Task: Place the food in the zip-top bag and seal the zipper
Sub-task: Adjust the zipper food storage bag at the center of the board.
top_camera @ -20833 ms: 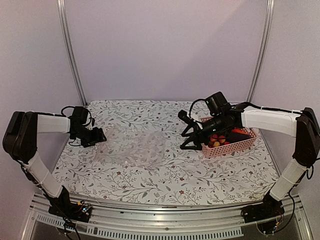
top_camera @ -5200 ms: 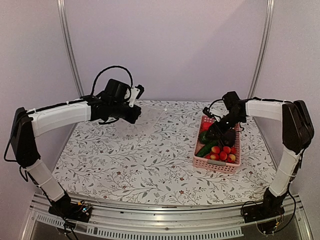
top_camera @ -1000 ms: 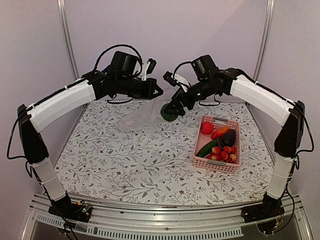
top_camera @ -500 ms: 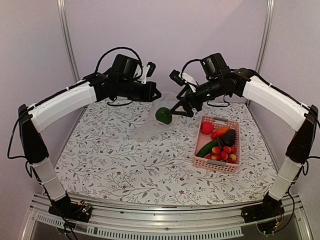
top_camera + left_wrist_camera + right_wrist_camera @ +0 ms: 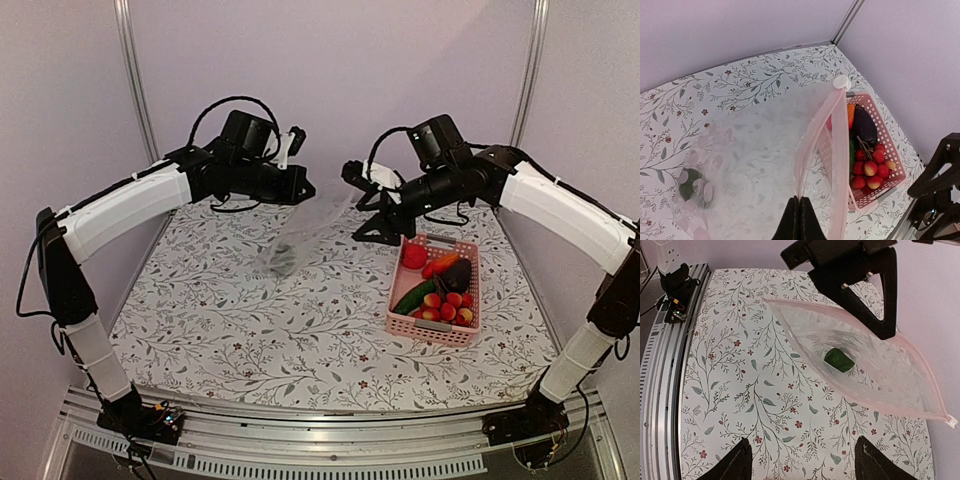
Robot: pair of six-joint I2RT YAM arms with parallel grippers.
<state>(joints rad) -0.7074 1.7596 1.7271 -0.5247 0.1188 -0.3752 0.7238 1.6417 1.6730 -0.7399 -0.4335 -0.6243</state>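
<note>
The dark green round item (image 5: 287,258), pinched in the right gripper (image 5: 358,203) at the mouth of the zip-top bag (image 5: 312,222) a second ago and loose there half a second ago, now lies at the bottom of the bag. The right gripper has drawn back to the right, empty, fingers apart. The bag, flat on the table (image 5: 200,320) at the start, now hangs from the closed left gripper (image 5: 300,188), weighted at its lower end. The pink basket (image 5: 402,323) has turned from crosswise to lengthwise and no longer holds the green item.
</note>
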